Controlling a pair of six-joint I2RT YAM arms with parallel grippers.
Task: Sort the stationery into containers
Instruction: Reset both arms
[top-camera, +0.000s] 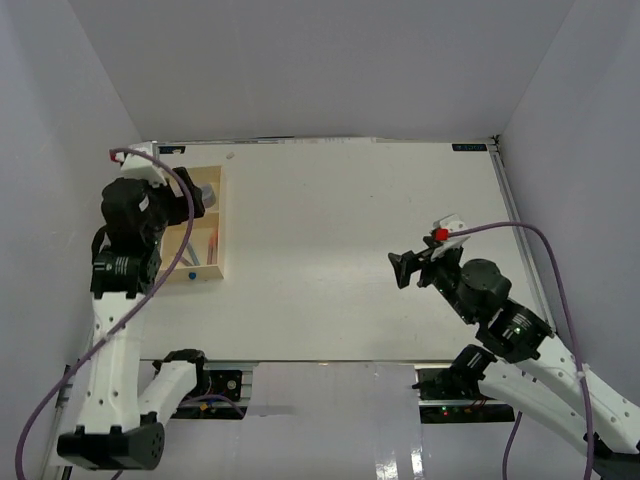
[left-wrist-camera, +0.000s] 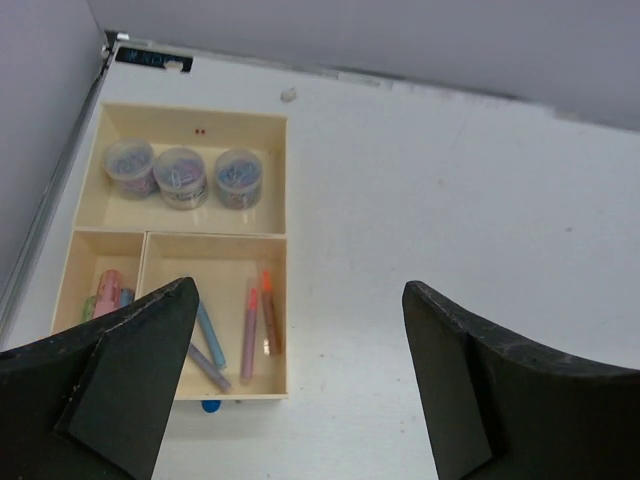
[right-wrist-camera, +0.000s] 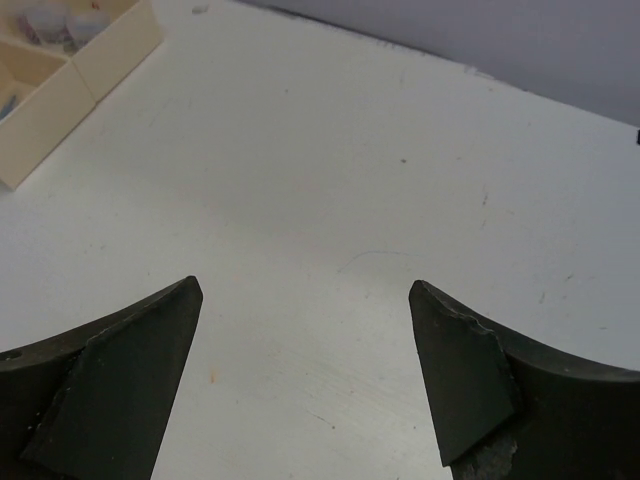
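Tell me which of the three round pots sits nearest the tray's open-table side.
The rightmost pot in the left wrist view, next to that tray wall; the middle pot and left pot stand farther along the row.

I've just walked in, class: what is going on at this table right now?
Two robot arms are over a table with a cream tray of stationery. The left hand hangs open above the tray and holds nothing. The right hand is open and empty over the bare table. Three round pots sit in the long section, and pens lie in the two smaller ones. One small blue item lies on the table just outside the tray's near wall.
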